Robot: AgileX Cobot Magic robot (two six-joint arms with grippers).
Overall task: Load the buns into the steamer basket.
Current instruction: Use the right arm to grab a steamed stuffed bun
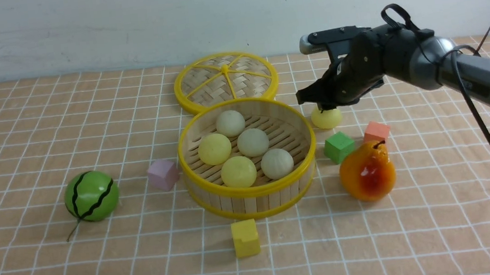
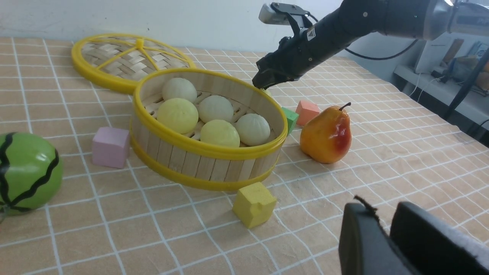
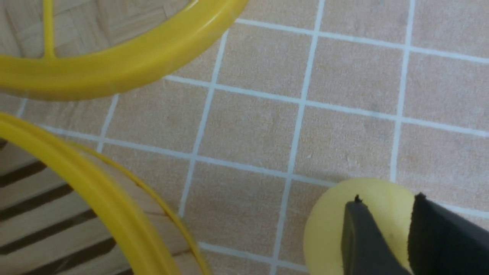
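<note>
At the left, the left gripper [image 2: 382,217] is above the tabletop [image 1: 126,268]; I cannot tell if its fingers are spread or pressed together. Next is the green striped ball [image 1: 92,196], and then the purple cube [image 1: 163,174], near the steamer basket [image 1: 252,193]. Inside this basket are five buns [image 1: 239,172], two yellow and three whitish. The woven lid [image 1: 203,87] is behind it, the yellow cube [image 1: 246,238] in front. To the right, the last yellow bun [image 1: 327,118] is on the tabletop, outside the basket. Over it is the right gripper [image 3: 386,202], its fingertips a little spread. Nearer are the green cube [image 1: 339,147], the orange pear [image 1: 368,172] and the red cube [image 1: 377,132].
</note>
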